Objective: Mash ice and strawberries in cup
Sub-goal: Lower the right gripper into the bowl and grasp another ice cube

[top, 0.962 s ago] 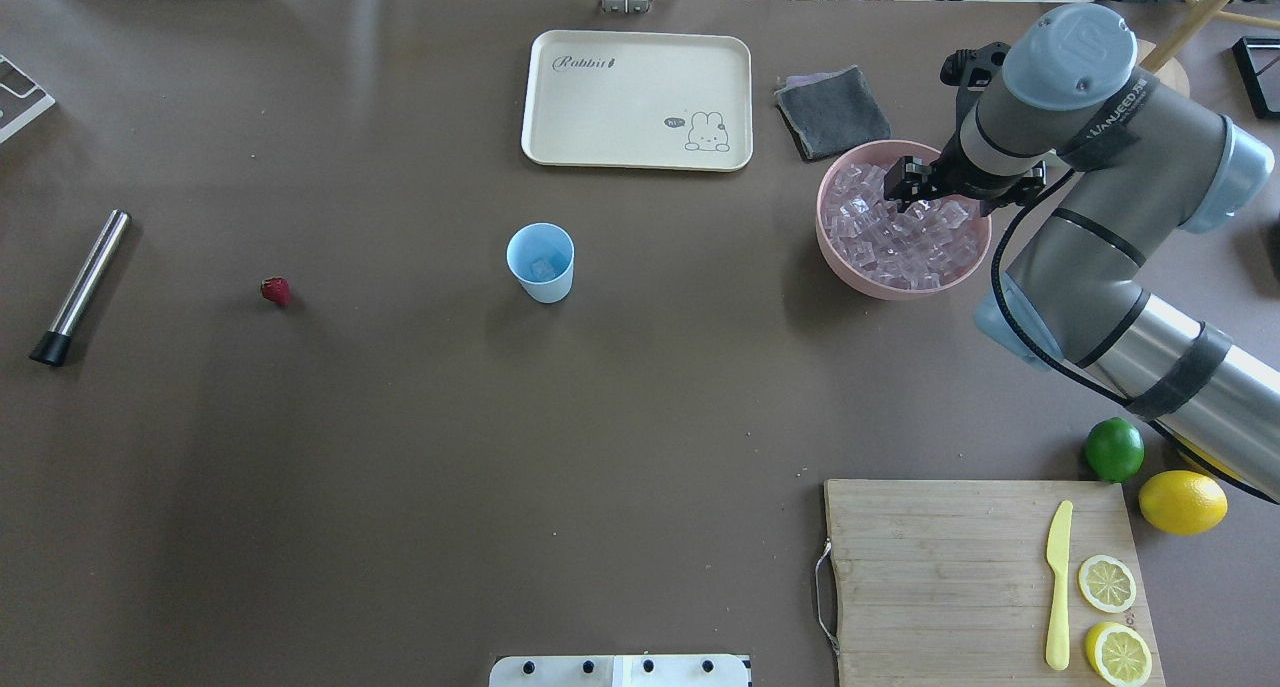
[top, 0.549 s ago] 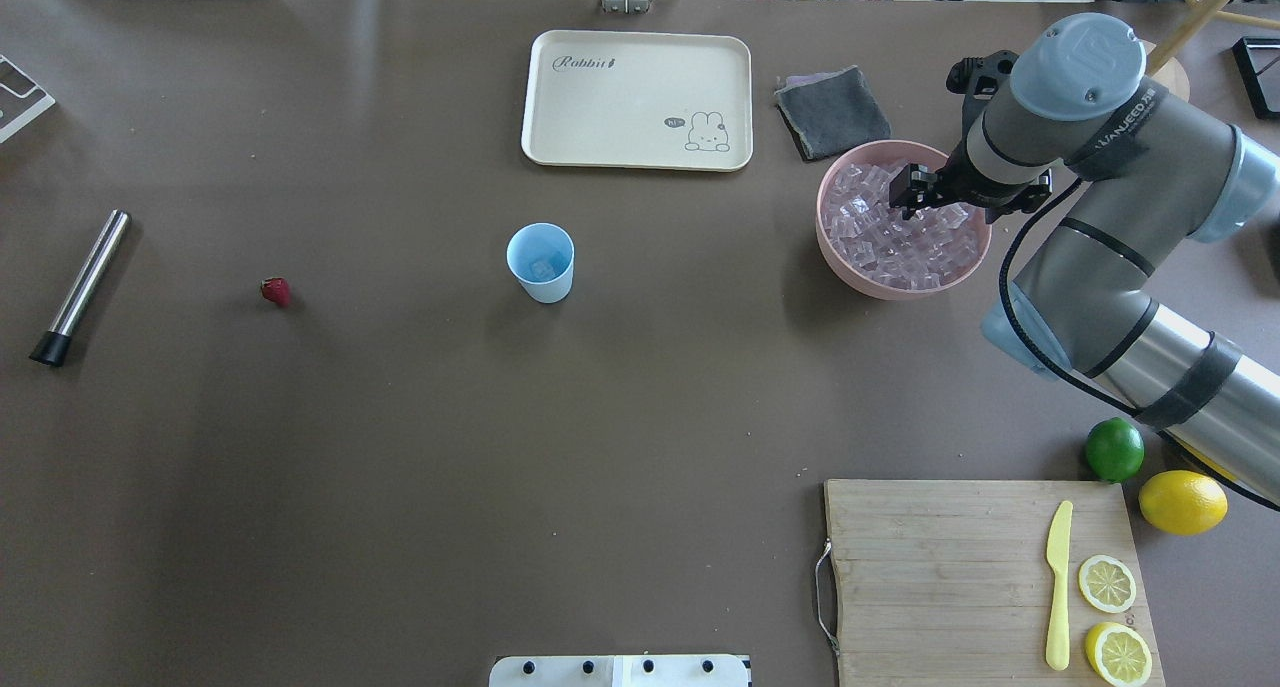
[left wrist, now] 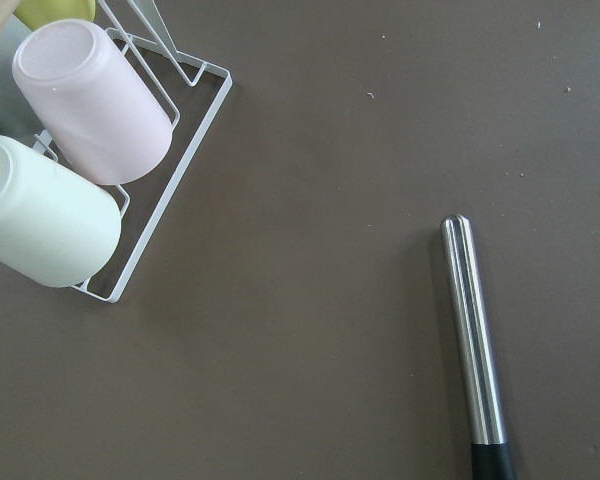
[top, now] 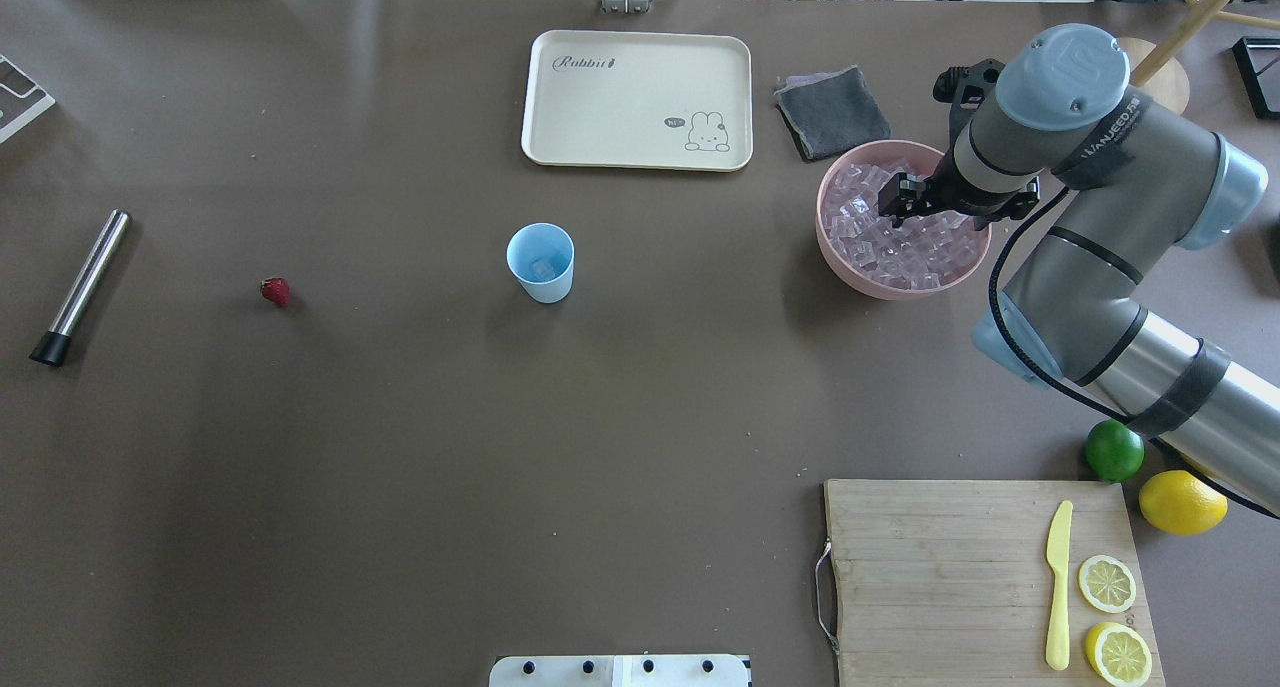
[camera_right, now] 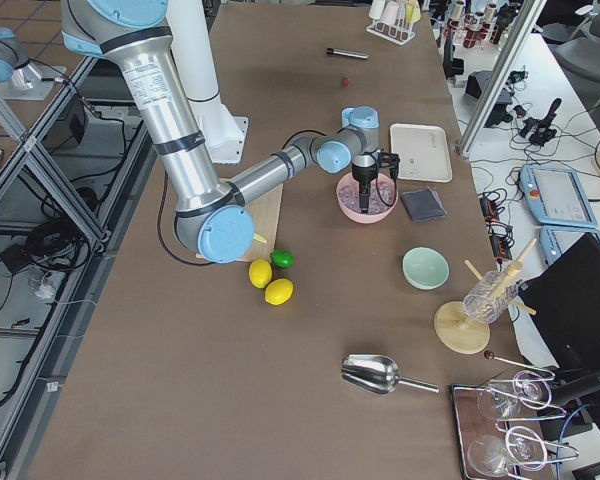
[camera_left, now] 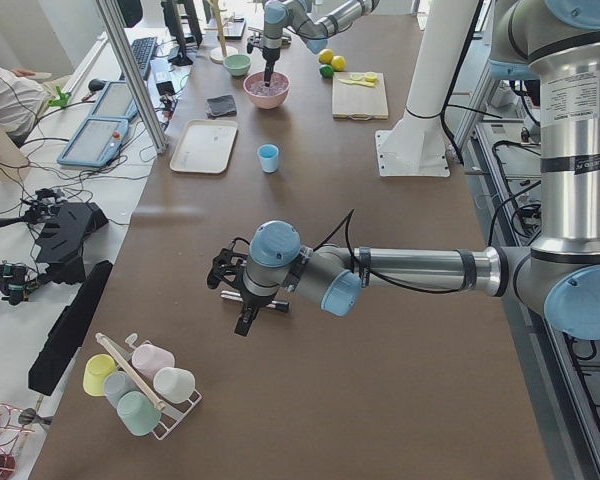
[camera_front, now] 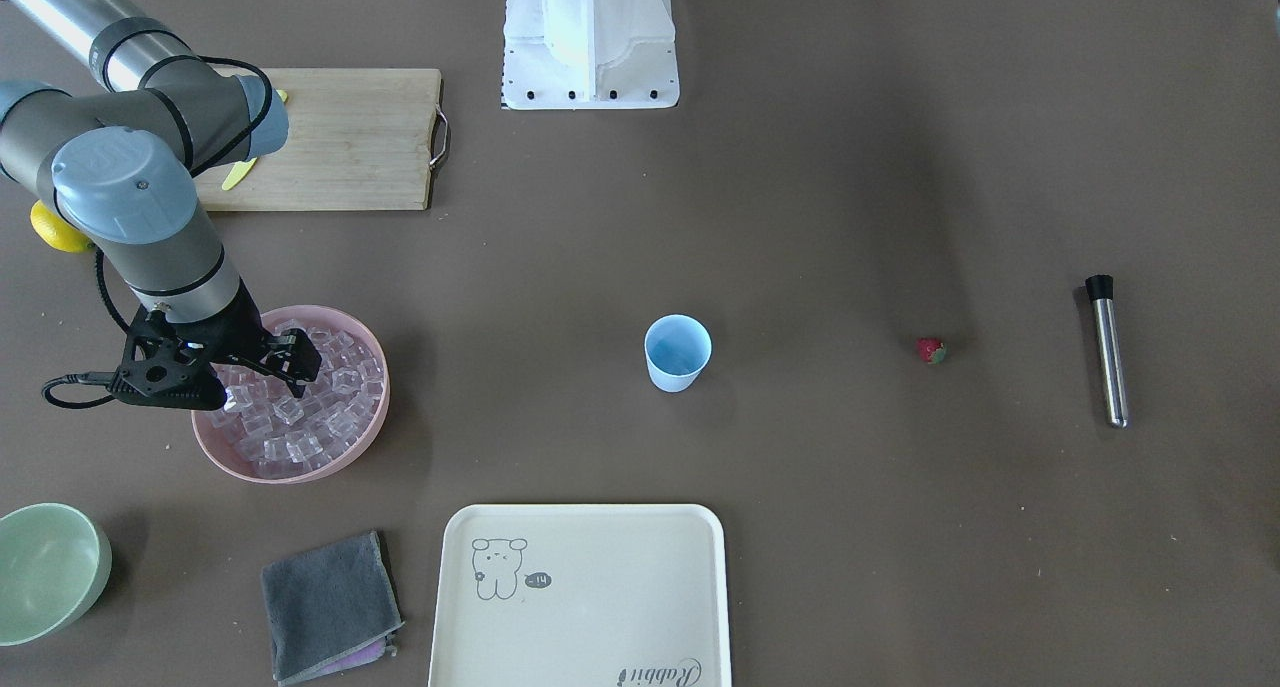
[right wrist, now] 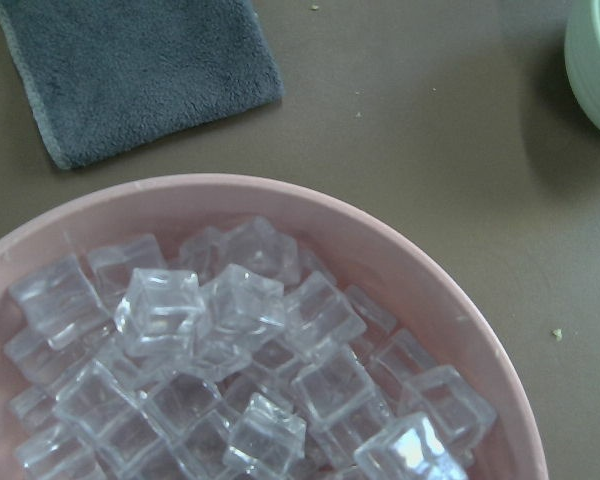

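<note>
Your right gripper (top: 900, 199) hovers just over the pink bowl (top: 838, 257), finger spread not readable | left gripper (camera_left: 245, 318) far from the cup (top: 545, 289), spread cannot be told | cup upright, one cube inside | strawberry (top: 275, 290) lies well apart from cup | ice (top: 900, 252) heaped in bowl

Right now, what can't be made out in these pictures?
- Right gripper: in the overhead view, the wrist covers its jaws at the pink bowl; whether it is holding ice is unclear.
- Left gripper: seen only from exterior left; open or shut unknown.
- Cup: contents too small to count.
</note>
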`<state>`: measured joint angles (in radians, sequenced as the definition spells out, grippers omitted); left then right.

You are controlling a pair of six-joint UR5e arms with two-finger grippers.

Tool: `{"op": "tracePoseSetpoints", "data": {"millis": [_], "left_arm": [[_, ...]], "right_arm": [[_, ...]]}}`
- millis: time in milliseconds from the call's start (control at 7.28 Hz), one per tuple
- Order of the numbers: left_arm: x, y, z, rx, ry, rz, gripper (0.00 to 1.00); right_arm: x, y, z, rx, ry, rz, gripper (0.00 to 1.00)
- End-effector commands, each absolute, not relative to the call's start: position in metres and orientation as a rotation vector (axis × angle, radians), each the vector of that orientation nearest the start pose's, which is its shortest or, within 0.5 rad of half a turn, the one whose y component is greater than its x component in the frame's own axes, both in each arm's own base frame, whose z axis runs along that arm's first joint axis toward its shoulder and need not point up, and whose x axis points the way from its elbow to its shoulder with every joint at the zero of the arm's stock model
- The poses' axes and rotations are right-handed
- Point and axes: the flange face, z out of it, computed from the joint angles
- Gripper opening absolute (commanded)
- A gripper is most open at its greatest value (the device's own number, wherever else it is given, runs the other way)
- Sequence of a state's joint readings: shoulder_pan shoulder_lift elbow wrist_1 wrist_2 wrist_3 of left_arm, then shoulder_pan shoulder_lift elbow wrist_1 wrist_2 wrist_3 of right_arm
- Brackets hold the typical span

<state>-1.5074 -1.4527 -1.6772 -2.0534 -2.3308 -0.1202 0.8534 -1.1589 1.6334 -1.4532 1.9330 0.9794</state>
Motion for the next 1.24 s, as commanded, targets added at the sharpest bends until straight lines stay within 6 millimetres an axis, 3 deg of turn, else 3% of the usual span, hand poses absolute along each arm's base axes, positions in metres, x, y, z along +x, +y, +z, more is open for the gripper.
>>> {"op": "tracePoseSetpoints", "data": {"millis": [0,1099], "left_arm": [[-0.0348,-0.4663,0.6097,0.381,0.783,0.127,0.97],[-0.034,-0.469,0.6107,0.381,0.781,0.13,0.97]], "right_arm": [[-0.3574,-0.5555,0.3958,0.123,-0.67,0.141,0.98],[-0.3555,-0.5593,0.3976,0.16,-0.64,0.134,0.93]]}}
